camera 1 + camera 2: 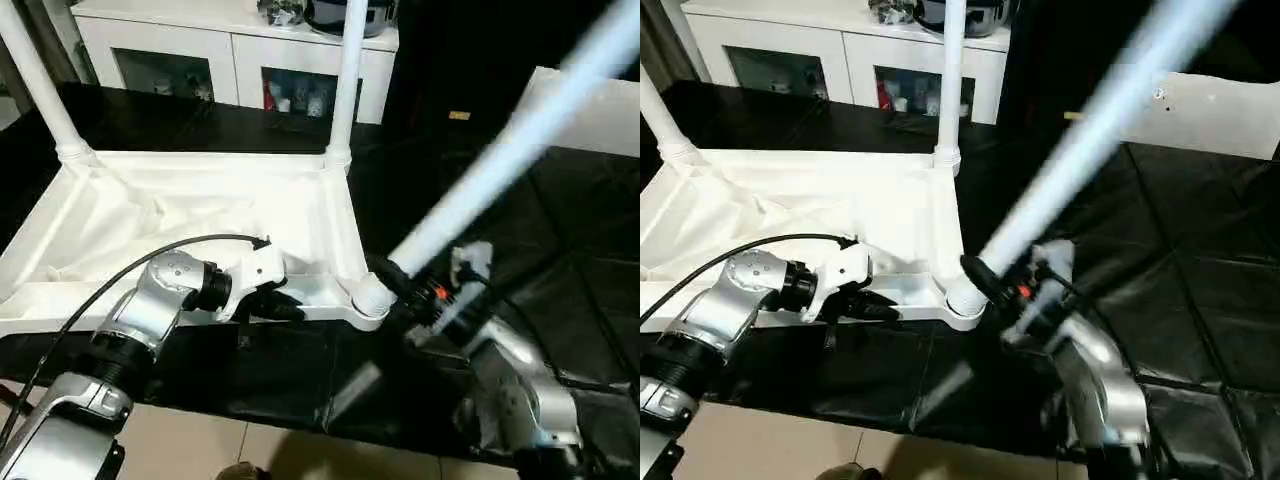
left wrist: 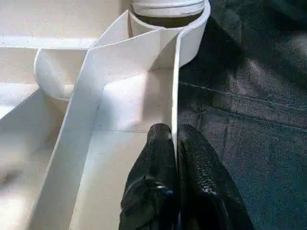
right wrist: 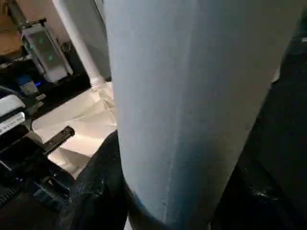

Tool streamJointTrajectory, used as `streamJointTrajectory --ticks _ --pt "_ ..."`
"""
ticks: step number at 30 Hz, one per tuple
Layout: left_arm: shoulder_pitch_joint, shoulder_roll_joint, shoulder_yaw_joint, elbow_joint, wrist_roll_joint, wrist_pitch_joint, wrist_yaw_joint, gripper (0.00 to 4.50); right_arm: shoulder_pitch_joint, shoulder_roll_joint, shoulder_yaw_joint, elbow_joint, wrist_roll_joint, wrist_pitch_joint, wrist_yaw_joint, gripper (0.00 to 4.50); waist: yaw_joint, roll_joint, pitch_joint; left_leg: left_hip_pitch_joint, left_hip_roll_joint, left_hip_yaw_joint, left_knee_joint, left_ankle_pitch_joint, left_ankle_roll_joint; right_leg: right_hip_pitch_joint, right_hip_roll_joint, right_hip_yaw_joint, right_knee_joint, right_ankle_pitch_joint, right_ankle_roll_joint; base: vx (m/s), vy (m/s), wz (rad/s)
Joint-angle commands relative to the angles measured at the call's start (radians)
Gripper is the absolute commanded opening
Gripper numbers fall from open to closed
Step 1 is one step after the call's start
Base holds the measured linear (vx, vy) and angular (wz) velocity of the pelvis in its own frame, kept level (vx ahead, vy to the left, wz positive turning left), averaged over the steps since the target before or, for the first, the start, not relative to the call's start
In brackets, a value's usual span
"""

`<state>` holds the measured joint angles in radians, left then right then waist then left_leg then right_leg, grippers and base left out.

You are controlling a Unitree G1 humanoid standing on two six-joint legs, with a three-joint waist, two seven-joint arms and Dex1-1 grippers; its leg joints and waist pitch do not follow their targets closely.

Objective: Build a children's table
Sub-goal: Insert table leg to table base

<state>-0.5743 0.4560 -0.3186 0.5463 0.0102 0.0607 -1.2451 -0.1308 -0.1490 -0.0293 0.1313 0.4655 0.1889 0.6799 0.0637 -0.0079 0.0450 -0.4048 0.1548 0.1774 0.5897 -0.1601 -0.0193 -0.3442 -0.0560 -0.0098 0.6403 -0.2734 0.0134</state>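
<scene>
Left wrist view: left gripper (image 2: 175,143) pinching tabletop (image 1: 180,215) near rim. Right gripper (image 1: 405,290) clamps tilted leg (image 1: 500,160) at near-right socket. Stiff, light, slippery plastic; grip low.

- My two head views look forward and down from close above, sharing the upturned table (image 1: 200,215) and its near corner socket (image 1: 368,300).
- My left wrist view sits right against the table's rim.
- My right wrist view presses against a leg (image 3: 192,96).

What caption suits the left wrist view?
Left gripper pinching the upturned table top's side wall, just short of the corner socket with a leg seated in it.
</scene>
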Motion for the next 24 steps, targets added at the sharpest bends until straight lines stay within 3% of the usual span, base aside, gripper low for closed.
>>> streamJointTrajectory --ticks 1,6,10,12,14,15,17,20,21,23,24 --pt "-0.026 0.011 0.048 0.024 -0.006 -0.001 0.054 0.00 0.047 -0.028 -0.014 0.033 -0.053 -0.013 -0.022 1.88 0.011 0.023 -0.053 0.044 0.082 -0.036 -0.085 -0.307 -0.019 0.004 -0.098 0.031 -0.078 0.029 -0.269 0.000 0.000 0.00" --pt "-0.033 0.010 0.045 0.040 -0.001 -0.010 0.058 0.00 0.077 -0.076 0.049 0.012 -0.145 -0.072 -0.004 1.88 0.011 0.021 -0.050 0.040 0.082 -0.036 -0.087 -0.315 -0.020 0.004 -0.102 0.034 -0.083 -0.020 -0.261 0.000 0.000 0.00" --pt "-0.036 0.009 0.043 0.048 0.001 -0.017 0.058 0.00 0.067 -0.111 0.095 -0.002 -0.197 -0.085 0.008 1.88 0.015 0.018 -0.052 0.038 0.081 -0.034 -0.083 -0.245 0.009 0.007 -0.094 0.031 -0.078 0.065 -0.251 0.000 0.000 0.00" --pt "-0.036 0.012 0.035 0.050 0.007 -0.023 0.052 0.00 0.036 -0.137 0.139 0.000 -0.239 -0.080 0.024 1.88 0.014 0.017 -0.050 0.038 0.080 -0.034 -0.082 -0.248 0.016 0.008 -0.098 0.031 -0.081 0.045 -0.253 0.000 0.000 0.00" --pt "-0.036 0.017 0.026 0.054 0.015 -0.031 0.044 0.00 0.006 -0.146 0.166 0.013 -0.253 -0.078 0.043 1.88 0.013 0.018 -0.048 0.038 0.080 -0.034 -0.083 -0.274 0.011 0.006 -0.100 0.033 -0.084 -0.006 -0.253 0.000 0.000 0.00" --pt "-0.036 0.019 0.021 0.054 0.019 -0.035 0.038 0.00 -0.014 -0.148 0.179 0.021 -0.253 -0.068 0.058 1.88 0.008 0.007 -0.047 0.038 0.082 -0.034 -0.086 -0.290 0.007 0.006 -0.098 0.034 -0.087 -0.040 -0.251 0.000 0.000 0.00" --pt "-0.037 0.023 0.013 0.054 0.025 -0.042 0.030 0.00 -0.036 -0.151 0.195 0.031 -0.254 -0.061 0.076 1.88 0.005 0.011 -0.045 0.039 0.083 -0.036 -0.085 -0.307 0.002 0.004 -0.103 0.035 -0.090 -0.089 -0.253 0.000 0.000 0.00" --pt "-0.041 0.028 -0.004 0.055 0.035 -0.055 0.015 0.00 -0.075 -0.162 0.232 0.055 -0.253 -0.040 0.121 1.88 -0.001 0.009 -0.044 0.037 0.082 -0.036 -0.086 -0.307 -0.002 0.002 -0.101 0.035 -0.090 -0.108 -0.250 0.000 0.000 0.00" --pt "-0.045 0.028 -0.012 0.054 0.039 -0.059 0.007 0.00 -0.084 -0.170 0.249 0.063 -0.250 -0.026 0.151 1.88 -0.002 0.001 -0.043 0.037 0.082 -0.035 -0.084 -0.301 0.004 0.002 -0.102 0.036 -0.090 -0.113 -0.251 0.000 0.000 0.00" --pt "-0.057 0.028 -0.022 0.058 0.044 -0.068 -0.007 0.00 -0.087 -0.183 0.272 0.077 -0.255 -0.019 0.197 1.88 -0.002 0.003 -0.038 0.040 0.083 -0.033 -0.085 -0.301 0.007 -0.004 -0.101 0.038 -0.093 -0.124 -0.246 0.000 0.000 0.00" --pt "-0.059 0.028 -0.024 0.057 0.045 -0.071 -0.013 0.00 -0.087 -0.186 0.278 0.080 -0.256 -0.018 0.207 1.88 -0.004 0.004 -0.029 0.038 0.084 -0.034 -0.090 -0.304 0.006 -0.008 -0.098 0.038 -0.095 -0.116 -0.242 0.000 0.000 0.00"
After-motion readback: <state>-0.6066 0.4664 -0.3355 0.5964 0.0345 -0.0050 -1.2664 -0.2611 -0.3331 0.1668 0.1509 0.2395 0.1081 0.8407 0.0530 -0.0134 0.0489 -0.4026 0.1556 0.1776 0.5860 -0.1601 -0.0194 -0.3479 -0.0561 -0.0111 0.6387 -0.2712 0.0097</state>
